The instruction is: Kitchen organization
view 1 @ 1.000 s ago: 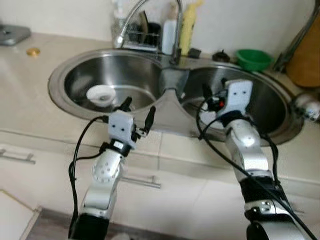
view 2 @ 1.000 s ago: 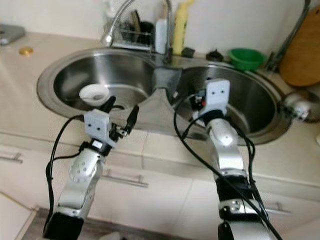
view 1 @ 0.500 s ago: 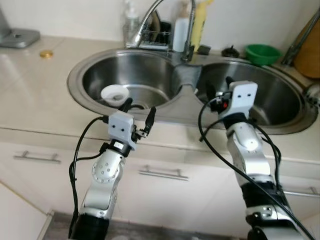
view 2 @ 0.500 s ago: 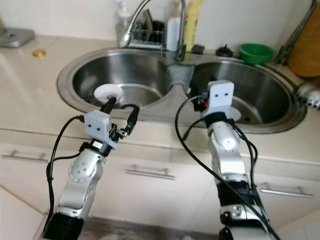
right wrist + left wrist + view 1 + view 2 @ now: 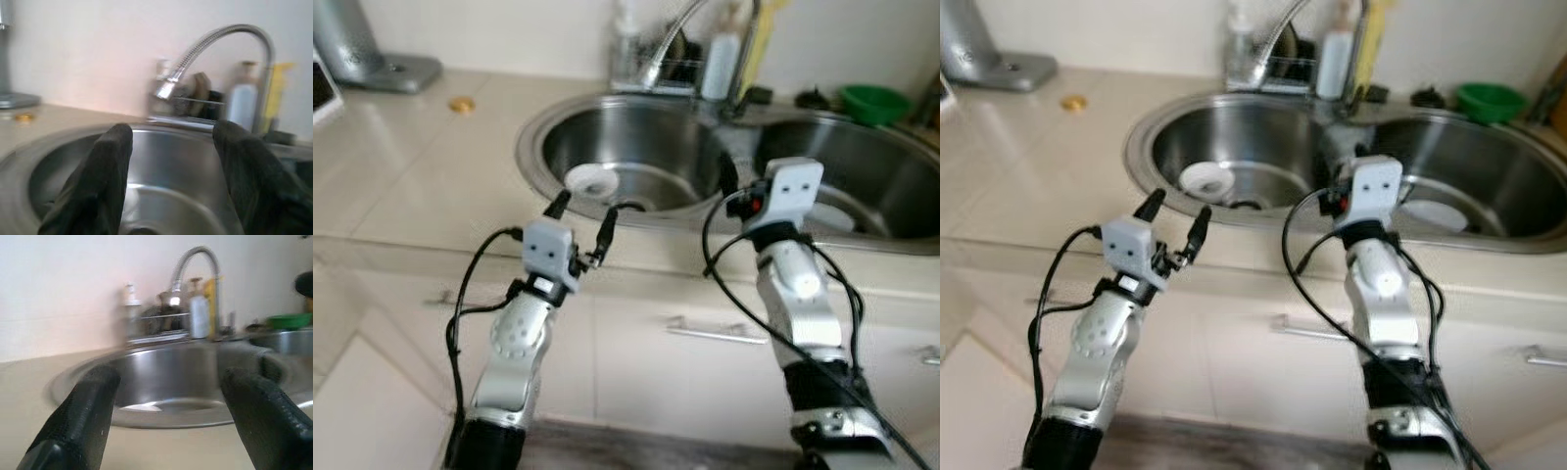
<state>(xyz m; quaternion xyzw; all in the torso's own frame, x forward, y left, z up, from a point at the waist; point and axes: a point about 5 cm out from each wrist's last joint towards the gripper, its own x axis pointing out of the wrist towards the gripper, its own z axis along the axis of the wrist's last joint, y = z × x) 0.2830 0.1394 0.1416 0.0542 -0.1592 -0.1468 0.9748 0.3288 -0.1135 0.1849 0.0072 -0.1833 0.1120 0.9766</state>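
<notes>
View has swung left and back from the double sink [image 5: 548, 132]; robot apparently repositioning. Left gripper [image 5: 582, 208] and right gripper [image 5: 171, 171] hover at the tabletop [image 5: 421, 166] edge, jaws apart, empty. White dish [image 5: 593, 180] sits in left basin, ungrasped.

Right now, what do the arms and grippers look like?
Both arms are silver metal with rounded joint housings and black bases. Each wrist carries a white boxy camera block, with loose black cables looping beside it. The left gripper and right gripper each have two long black fingers.
</notes>
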